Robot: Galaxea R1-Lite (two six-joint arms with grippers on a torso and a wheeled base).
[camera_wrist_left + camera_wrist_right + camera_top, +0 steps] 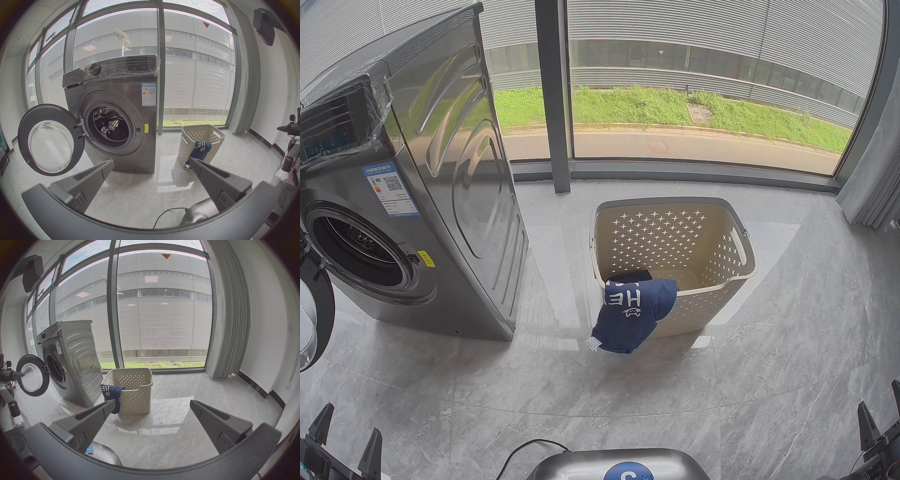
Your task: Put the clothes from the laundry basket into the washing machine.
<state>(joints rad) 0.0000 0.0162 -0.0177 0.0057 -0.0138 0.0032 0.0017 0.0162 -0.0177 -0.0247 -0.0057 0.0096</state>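
left gripper (150, 162) and right gripper (151, 402) sit low with jaws apart, empty. best pinch the navy shirt (634, 309) where it drapes over the laundry basket (675, 201) rim.

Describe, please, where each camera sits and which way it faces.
Head view: high on the robot, looking forward and down; washing machine at left, laundry basket ahead; left gripper and right gripper tips at the bottom corners.
Left wrist view: low on the left arm, facing the machine's open door and drum, past its own open fingers.
Right wrist view: low on the right arm, facing the basket and window, past its own open fingers.
Shared: all three show the navy garment over the basket's rim.
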